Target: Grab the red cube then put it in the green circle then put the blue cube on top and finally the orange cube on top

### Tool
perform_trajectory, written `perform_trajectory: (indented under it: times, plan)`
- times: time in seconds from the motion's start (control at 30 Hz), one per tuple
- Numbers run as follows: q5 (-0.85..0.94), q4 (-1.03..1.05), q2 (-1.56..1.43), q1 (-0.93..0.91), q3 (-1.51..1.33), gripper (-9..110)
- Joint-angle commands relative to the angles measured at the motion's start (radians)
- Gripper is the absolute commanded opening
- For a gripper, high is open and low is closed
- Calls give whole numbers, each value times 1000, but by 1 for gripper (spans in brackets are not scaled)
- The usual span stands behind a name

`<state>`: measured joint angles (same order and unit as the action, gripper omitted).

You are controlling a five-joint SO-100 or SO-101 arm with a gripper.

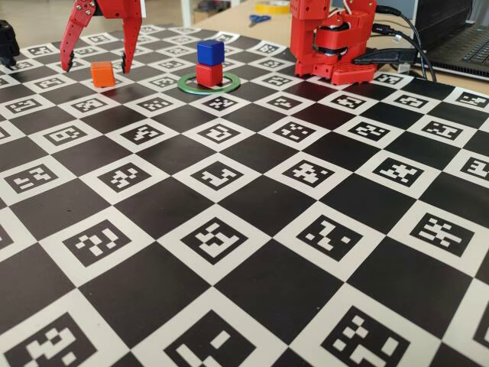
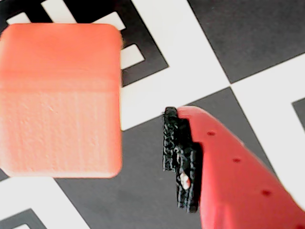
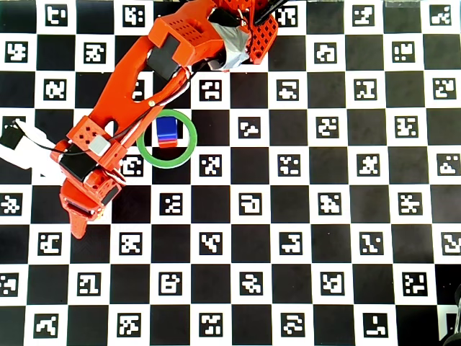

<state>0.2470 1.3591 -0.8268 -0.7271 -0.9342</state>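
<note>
In the fixed view the blue cube (image 1: pixel 210 52) sits on the red cube (image 1: pixel 208 75) inside the green circle (image 1: pixel 208 91). The orange cube (image 1: pixel 102 74) stands alone on the mat to their left. My red gripper (image 1: pixel 95 69) is open, with one finger on each side of the orange cube and clear of it. The wrist view shows the orange cube (image 2: pixel 59 100) large at left, with a gap between it and one black-padded finger (image 2: pixel 178 157). From overhead, the blue cube (image 3: pixel 167 128) covers most of the red cube (image 3: pixel 167 143) in the green circle (image 3: pixel 167 164). There the gripper (image 3: pixel 90 213) hides the orange cube.
A checkerboard mat (image 1: pixel 252 252) with printed markers covers the table. The arm's red base (image 1: pixel 332 42) stands at the back right in the fixed view. A laptop (image 1: pixel 458 30) and cables lie beyond it. A small black object (image 1: pixel 6 42) sits at the far left edge.
</note>
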Motion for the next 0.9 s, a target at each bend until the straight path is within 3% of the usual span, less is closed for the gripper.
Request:
perform_trajectory:
  times: [0.0, 0.57, 0.87]
  plan:
    - [5, -18, -29, -8, 80, 46]
    - [8, -60, -11, -5, 71, 43]
    - [3, -80, -11, -5, 52, 27]
